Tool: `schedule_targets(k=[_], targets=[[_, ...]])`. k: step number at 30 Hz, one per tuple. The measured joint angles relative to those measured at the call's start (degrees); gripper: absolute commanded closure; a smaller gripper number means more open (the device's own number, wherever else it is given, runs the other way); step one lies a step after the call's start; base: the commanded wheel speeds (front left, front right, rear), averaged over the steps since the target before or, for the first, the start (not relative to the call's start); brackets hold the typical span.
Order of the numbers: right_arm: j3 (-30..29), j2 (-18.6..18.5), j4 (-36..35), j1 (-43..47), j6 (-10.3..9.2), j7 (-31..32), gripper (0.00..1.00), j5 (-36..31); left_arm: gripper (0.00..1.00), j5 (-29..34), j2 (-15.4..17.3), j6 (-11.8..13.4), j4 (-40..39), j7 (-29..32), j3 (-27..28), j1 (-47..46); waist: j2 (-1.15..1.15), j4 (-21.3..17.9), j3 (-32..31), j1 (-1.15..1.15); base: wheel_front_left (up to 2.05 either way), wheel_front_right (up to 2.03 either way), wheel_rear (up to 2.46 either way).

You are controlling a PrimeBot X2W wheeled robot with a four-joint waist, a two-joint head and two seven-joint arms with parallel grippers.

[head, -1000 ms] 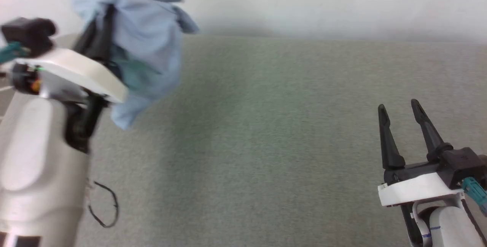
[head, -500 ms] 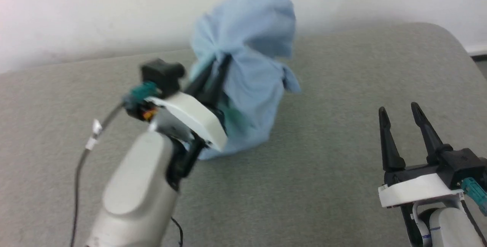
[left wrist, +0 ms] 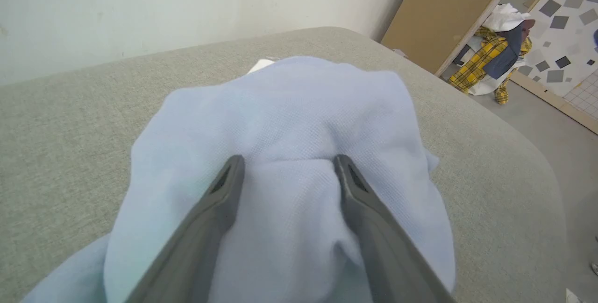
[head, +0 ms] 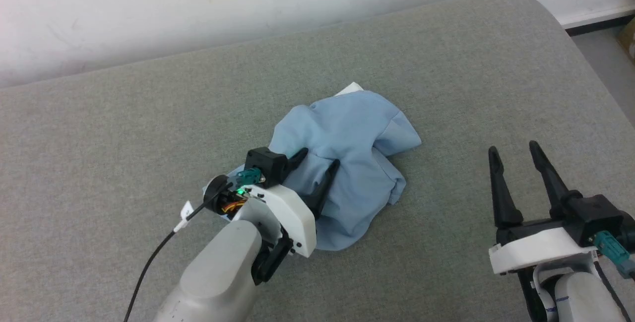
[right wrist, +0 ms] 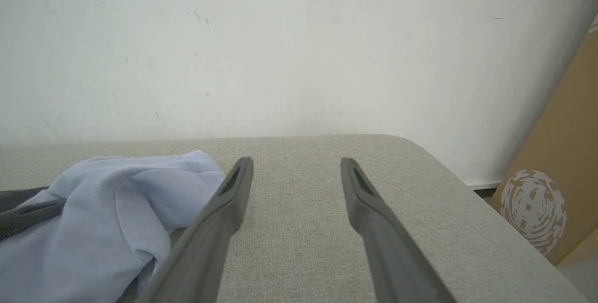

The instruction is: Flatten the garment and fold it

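The garment [head: 357, 128], a light blue shirt, lies crumpled in a heap on the grey padded table [head: 124, 113], with a bit of white collar [head: 351, 87] poking out at its far edge. My left gripper [head: 317, 159] rests on the heap's near side, open, its two dark fingers spread with fabric bulging between them. The left wrist view shows the same: the left gripper [left wrist: 288, 158] is pressed into the garment [left wrist: 289, 107]. My right gripper [head: 513, 147] hovers open and empty at the lower right, apart from the shirt. In the right wrist view the right gripper [right wrist: 296, 159] has the garment [right wrist: 107, 200] to its left.
A white wall [head: 198, 9] runs behind the table. The table's rounded corner and right edge [head: 570, 49] drop to the floor. In the left wrist view, a brown cardboard panel [left wrist: 448, 9] and a pile of yellow plaid clothes [left wrist: 490, 55] stand beyond that corner.
The head camera has swung. My left gripper brought the bunched garment down from the air onto the table and opened its fingers. The right gripper moved a little and stayed open.
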Motion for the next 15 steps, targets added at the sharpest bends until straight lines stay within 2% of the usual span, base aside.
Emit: schedule_targets(k=[5,9,15], targets=[[0.08,0.02,1.34,0.19,0.00,-0.01,0.00,-0.02,0.00,-0.70,0.09,-0.03,0.53,-4.92,0.43,-1.02,0.00,0.81,-1.21,0.00,0.00,0.00,0.00],[-0.25,0.01,2.04,1.07,0.00,-0.01,0.00,-0.13,0.00,-1.10,0.94,0.31,-2.23,-7.08,2.91,-1.02,0.00,2.50,-2.95,-0.01,0.00,0.00,0.00],[-0.47,0.02,3.05,2.41,0.00,-0.01,0.00,-0.57,0.00,-1.40,5.25,3.96,-9.22,-8.04,8.88,2.44,0.00,6.39,-5.97,-0.01,0.00,0.00,0.00]])
